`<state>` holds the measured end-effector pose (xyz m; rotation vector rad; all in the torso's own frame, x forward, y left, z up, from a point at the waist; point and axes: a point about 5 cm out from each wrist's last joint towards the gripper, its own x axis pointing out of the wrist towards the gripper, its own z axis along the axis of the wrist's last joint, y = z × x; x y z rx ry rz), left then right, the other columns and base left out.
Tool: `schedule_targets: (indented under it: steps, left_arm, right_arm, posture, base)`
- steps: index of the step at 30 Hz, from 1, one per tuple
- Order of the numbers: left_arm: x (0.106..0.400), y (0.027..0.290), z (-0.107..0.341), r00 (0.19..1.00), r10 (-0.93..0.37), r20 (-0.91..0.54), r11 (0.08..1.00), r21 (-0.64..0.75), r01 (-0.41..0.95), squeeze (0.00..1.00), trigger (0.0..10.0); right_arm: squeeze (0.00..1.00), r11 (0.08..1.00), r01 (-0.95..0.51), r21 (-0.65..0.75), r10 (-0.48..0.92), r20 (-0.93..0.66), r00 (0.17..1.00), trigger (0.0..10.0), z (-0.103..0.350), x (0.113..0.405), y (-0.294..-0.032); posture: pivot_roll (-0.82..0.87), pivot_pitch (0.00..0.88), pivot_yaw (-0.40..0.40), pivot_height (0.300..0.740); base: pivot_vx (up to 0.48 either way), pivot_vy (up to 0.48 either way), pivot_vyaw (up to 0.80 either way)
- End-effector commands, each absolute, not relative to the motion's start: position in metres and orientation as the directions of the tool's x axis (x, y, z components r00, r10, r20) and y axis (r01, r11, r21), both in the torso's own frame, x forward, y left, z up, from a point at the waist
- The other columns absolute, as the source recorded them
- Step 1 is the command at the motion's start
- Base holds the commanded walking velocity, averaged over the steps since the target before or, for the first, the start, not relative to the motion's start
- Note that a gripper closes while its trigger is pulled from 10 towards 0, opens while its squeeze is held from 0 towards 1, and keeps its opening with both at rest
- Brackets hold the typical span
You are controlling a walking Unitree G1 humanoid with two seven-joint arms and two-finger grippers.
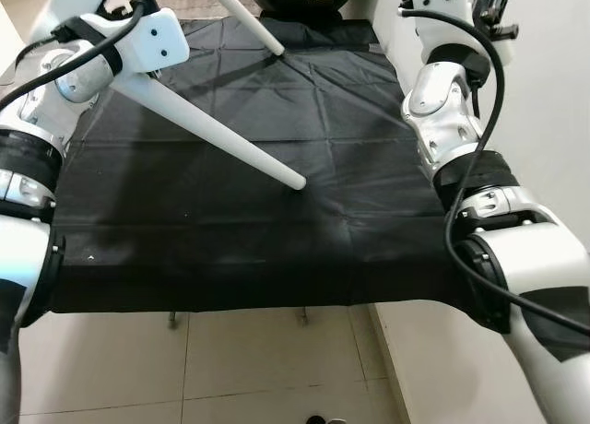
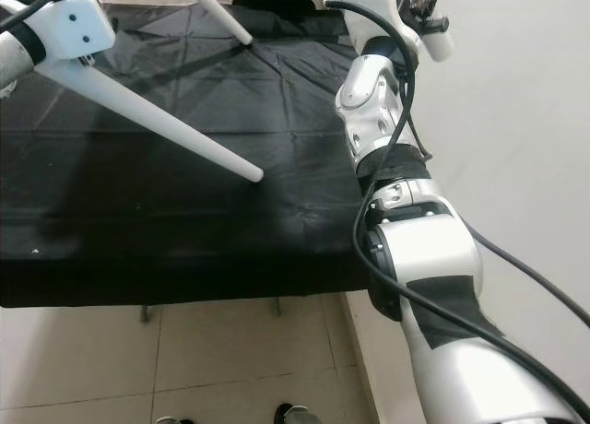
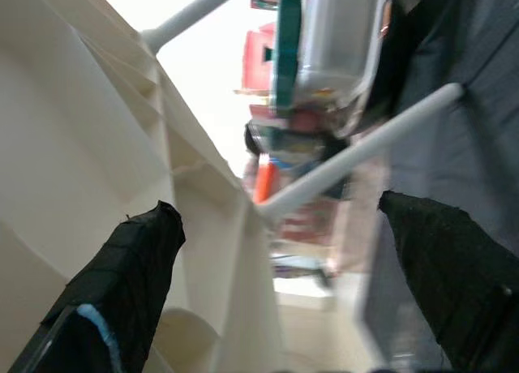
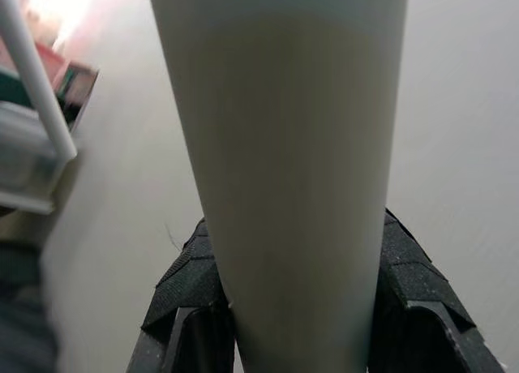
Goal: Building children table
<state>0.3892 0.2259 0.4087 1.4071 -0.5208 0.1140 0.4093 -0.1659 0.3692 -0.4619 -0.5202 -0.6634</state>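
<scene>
White table leg (image 1: pixel 217 134) slants over the black-covered table (image 1: pixel 230 258), free tip toward the robot, thick end up at the left arm. Ribbed tabletop underside (image 3: pixel 89 146) sits between the left hand's (image 3: pixel 276 292) released fingers. Right hand (image 4: pixel 300 324), raised high, grasps another leg (image 4: pixel 284 146) along its axis.

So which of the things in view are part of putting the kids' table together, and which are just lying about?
Part of the job:
- white table leg slanting over the cloth
- second white leg farther back
- ribbed white tabletop underside between the left gripper fingers
- white leg clamped in the right gripper

Just there:
- black cloth
- tiled floor
- shoes at the bottom edge
</scene>
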Motion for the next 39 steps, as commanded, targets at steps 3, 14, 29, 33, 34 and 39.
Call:
schedule_targets:
  steps: [3, 14, 29, 33, 34, 39]
  left_arm:
    - [0.370, 0.286, 0.427, 0.853, -0.014, 0.522, -0.009, 0.853, -0.522, 0.00, 10.0]
    - [0.381, 0.249, 0.418, 0.857, -0.239, 0.455, -0.284, 0.812, -0.510, 0.00, 10.0]
    - [0.385, 0.226, 0.422, 0.812, -0.316, 0.491, -0.178, 0.810, -0.559, 0.00, 10.0]
    - [0.387, 0.219, 0.413, 0.822, -0.357, 0.444, -0.137, 0.846, -0.516, 0.00, 10.0]
    - [0.390, 0.212, 0.402, 0.827, -0.393, 0.401, -0.127, 0.867, -0.481, 0.00, 10.0]
    - [0.395, 0.199, 0.382, 0.826, -0.447, 0.344, -0.072, 0.906, -0.417, 0.00, 10.0]
  right_arm:
    - [0.00, 0.715, 0.677, -0.175, -0.629, 0.261, 0.732, 0.0, 0.307, 0.415, -0.204]
    - [0.00, 0.811, 0.578, -0.091, -0.582, -0.034, 0.812, 0.0, 0.253, 0.418, -0.188]
    - [0.00, 0.890, 0.452, -0.064, -0.456, -0.059, 0.888, 0.0, 0.257, 0.423, -0.173]
    - [0.00, 0.901, 0.433, -0.030, -0.434, -0.078, 0.897, 0.0, 0.259, 0.424, -0.171]
    - [0.00, 0.903, 0.430, 0.018, -0.425, -0.117, 0.898, 0.0, 0.257, 0.424, -0.169]
    - [0.00, 0.906, 0.416, 0.076, -0.401, -0.157, 0.902, 0.0, 0.256, 0.425, -0.165]
  posture:
    - [0.15, 0.207, 0.002, 0.740]
    - [0.15, 0.210, 0.007, 0.740]
    - [0.15, 0.211, 0.004, 0.740]
    - [0.14, 0.212, 0.002, 0.740]
    - [0.15, 0.213, 0.001, 0.740]
    - [0.14, 0.213, -0.004, 0.740]
  base:
    - [0.000, 0.000, 0.00]
    - [0.000, 0.000, 0.00]
    - [0.000, 0.000, 0.00]
    - [0.000, 0.000, 0.00]
    - [0.000, 0.000, 0.00]
    - [0.000, 0.000, 0.00]
